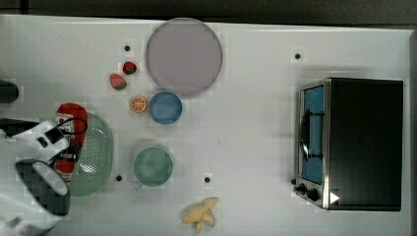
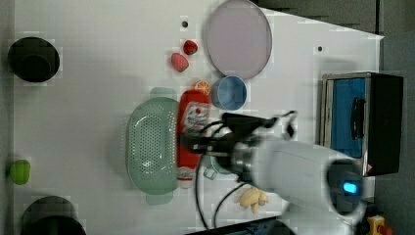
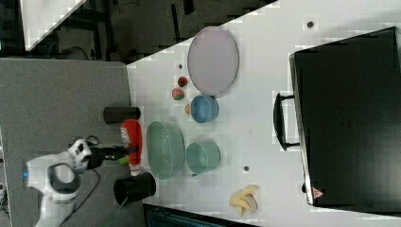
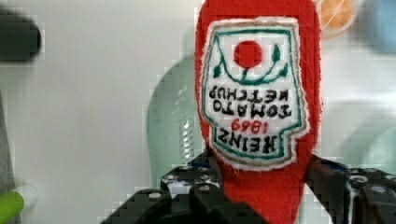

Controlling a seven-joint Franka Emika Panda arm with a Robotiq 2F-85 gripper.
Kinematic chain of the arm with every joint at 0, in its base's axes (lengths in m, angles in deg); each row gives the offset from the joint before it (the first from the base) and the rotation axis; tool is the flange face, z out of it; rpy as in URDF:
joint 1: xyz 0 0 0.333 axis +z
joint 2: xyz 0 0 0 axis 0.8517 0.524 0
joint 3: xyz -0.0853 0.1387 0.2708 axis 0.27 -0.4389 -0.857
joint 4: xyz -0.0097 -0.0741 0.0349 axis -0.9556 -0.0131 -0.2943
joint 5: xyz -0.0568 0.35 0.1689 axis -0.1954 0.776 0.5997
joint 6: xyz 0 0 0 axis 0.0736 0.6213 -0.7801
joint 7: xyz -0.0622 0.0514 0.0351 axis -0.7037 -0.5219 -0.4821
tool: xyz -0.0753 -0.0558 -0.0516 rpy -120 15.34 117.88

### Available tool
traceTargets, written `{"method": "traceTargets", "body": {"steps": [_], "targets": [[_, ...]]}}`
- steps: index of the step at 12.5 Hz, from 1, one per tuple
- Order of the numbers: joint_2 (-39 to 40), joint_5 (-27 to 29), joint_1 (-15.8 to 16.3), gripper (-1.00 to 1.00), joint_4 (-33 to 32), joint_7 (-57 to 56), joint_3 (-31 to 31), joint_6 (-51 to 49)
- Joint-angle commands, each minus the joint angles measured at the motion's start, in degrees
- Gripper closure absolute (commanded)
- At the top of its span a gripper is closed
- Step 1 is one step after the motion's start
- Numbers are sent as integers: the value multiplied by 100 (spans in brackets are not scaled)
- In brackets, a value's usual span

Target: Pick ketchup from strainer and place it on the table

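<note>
The end effector (image 4: 261, 196) is clenched on the ketchup (image 4: 259, 93), its dark fingers (image 4: 196, 186) pressed against either side of the red fabric body just below the white label. In the left view the ketchup (image 2: 192, 137) lies lengthwise along the left view's right edge of the strainer (image 2: 150, 144), held above the rim rather than down in the basket, with the end effector (image 2: 195, 143) reaching in from the left view's right. In the top view the ketchup (image 1: 71, 132) sits over the top view's left side of the strainer (image 1: 96, 152), partly covered by the arm. The strainer rests on the white worktop (image 1: 246, 123). In the top view, on the strainer's right, stand a green cup (image 1: 153, 166) and a blue bowl (image 1: 165, 107), with an orange slice (image 1: 138, 104) touching the bowl and two strawberries (image 1: 118, 81) and a grey plate (image 1: 184, 56) beyond. A banana (image 1: 201, 214) and a toaster oven (image 1: 351, 143) lie well apart, toward the top view's right.
</note>
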State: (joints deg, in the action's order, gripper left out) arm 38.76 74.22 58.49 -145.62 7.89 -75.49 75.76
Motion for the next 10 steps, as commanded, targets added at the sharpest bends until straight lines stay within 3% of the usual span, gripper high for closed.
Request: {"method": "traceTargets", "body": {"steps": [1,5,10], "targets": [[-212,226,-539,-13,460,-749,257,-919],[-404,248,-913,-13,897,-2052,915,-1802],[-468,247,-1236,-13,941,-2994,2078,-1822]]}}
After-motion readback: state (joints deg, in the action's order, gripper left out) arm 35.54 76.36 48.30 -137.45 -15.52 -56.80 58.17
